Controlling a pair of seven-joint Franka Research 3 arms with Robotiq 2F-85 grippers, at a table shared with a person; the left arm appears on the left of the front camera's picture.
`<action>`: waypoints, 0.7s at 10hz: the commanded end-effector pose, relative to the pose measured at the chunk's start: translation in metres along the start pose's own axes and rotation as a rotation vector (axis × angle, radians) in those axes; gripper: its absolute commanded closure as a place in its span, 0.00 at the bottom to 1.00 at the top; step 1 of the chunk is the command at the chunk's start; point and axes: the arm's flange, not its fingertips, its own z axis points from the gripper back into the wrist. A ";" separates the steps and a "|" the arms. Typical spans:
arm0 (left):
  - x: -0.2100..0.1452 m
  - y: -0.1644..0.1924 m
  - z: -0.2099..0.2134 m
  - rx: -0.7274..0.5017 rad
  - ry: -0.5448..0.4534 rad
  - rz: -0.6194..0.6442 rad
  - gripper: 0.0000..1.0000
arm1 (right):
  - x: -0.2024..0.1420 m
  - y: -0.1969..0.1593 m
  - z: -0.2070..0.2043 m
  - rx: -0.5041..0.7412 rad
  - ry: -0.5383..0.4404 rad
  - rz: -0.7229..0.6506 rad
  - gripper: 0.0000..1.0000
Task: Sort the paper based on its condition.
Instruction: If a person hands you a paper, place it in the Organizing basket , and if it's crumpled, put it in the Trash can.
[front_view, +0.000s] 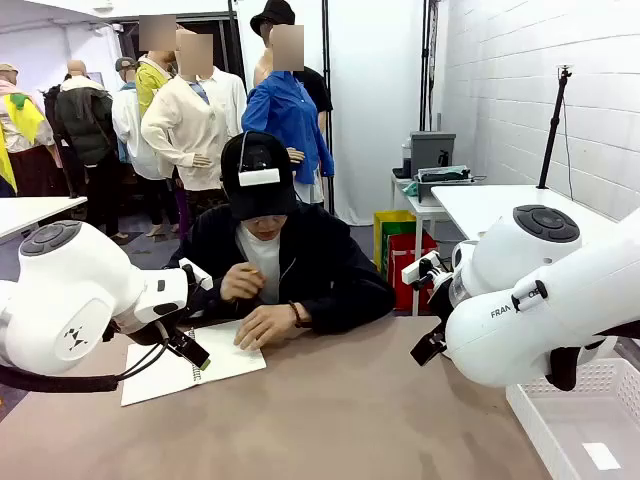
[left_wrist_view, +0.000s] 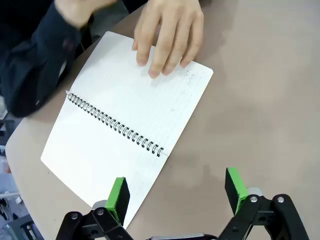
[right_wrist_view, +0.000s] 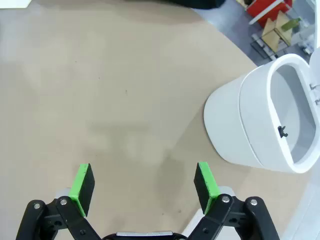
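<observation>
1. Paper: one small flat white piece (front_view: 600, 456) lies on the floor of the white basket (front_view: 540, 425), low on the outer side of my right arm. It is too small to tell whether it is a smooth sheet.
2. My left gripper (left_wrist_view: 177, 192) hangs with its jaws wide apart and nothing between them.
3. Straight ahead of that gripper, an open spiral notebook (left_wrist_view: 116, 127) lies flat on the brown table (left_wrist_view: 260, 110). One green pad (left_wrist_view: 119, 197) sits over the near corner of its lined page. The other pad is over bare table.
4. Beyond the notebook's coil, the person's hand (left_wrist_view: 170, 35) presses flat on the far page. The person's other hand (left_wrist_view: 80, 10) is raised past it and blurred.
5. My right gripper (right_wrist_view: 145, 185) is also spread wide and holds nothing, with bare tabletop ahead of both fingers.
6. Off to one side of the right gripper, past one finger, stands a white bin.
</observation>
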 end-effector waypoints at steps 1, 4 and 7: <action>0.000 0.000 0.000 0.000 0.000 0.000 0.00 | 0.000 0.000 0.000 0.000 0.000 0.000 0.00; 0.000 0.000 0.000 0.000 0.000 0.000 0.00 | 0.000 0.000 0.000 0.000 0.000 0.000 0.00; 0.000 0.000 0.000 0.000 0.000 0.000 0.00 | 0.000 0.000 0.000 0.000 0.000 0.000 0.00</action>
